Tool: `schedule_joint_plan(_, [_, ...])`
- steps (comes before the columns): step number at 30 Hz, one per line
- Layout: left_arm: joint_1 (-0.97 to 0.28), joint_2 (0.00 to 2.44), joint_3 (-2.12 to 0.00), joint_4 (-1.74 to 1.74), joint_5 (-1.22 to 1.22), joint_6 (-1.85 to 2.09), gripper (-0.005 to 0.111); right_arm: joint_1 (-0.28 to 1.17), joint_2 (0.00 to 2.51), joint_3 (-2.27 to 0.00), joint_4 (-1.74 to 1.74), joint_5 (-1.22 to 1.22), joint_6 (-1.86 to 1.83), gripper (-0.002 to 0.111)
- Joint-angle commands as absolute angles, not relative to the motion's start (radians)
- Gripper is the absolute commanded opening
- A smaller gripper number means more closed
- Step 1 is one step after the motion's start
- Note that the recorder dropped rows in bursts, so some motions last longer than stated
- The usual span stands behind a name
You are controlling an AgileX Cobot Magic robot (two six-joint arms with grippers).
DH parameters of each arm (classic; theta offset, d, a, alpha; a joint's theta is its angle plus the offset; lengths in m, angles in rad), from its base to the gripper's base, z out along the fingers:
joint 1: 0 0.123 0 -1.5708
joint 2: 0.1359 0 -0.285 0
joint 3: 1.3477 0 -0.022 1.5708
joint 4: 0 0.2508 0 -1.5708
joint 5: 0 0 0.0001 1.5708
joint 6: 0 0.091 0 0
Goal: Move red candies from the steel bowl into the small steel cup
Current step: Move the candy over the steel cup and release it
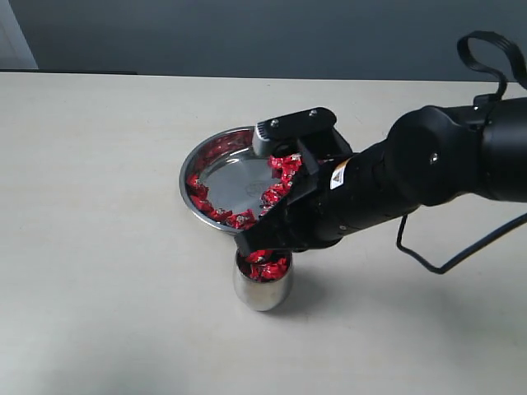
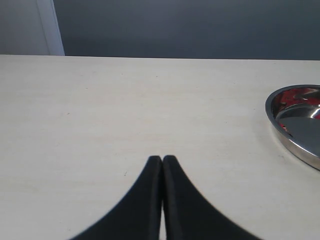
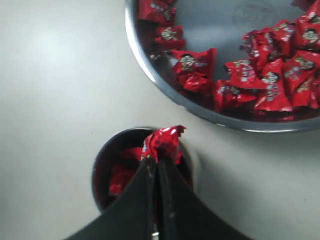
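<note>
Right arm (image 1: 412,177) reaching low, right gripper (image 3: 157,161) clamped on red candy (image 3: 164,141) directly over small steel cup (image 1: 262,295); cup part-filled; steel bowl (image 1: 222,177) just beside cup, red candies (image 3: 265,85) inside; left gripper (image 2: 162,161) pinched together, empty.

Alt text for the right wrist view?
The right gripper, shut on a red candy, hangs over the steel cup, which holds a few candies. Beside the cup, the steel bowl holds many more.

pale cream tabletop (image 1: 99,206) before a dark grey wall (image 1: 247,37).
</note>
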State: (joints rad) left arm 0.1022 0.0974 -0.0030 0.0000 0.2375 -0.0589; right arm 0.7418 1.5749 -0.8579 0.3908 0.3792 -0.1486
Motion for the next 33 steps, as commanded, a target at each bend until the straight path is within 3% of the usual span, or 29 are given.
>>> schedule_joint_plan(1, [0.097, 0.092, 0.0, 0.0, 0.233, -0.061, 0.0, 0.781, 1.565, -0.854, 0.394, 0.382, -0.16, -0.001])
schedule_joint_plan(25, [0.097, 0.092, 0.0, 0.0, 0.233, -0.061, 0.0, 0.781, 1.565, -0.854, 0.352, 0.464, -0.168, 0.0])
schedule_joint_plan(30, [0.097, 0.092, 0.0, 0.0, 0.233, -0.061, 0.0, 0.781, 1.565, -0.854, 0.342, 0.449, -0.168, 0.022])
schedule_joint_plan(33, [0.097, 0.092, 0.0, 0.0, 0.233, -0.061, 0.0, 0.781, 1.565, -0.854, 0.342, 0.429, -0.168, 0.026])
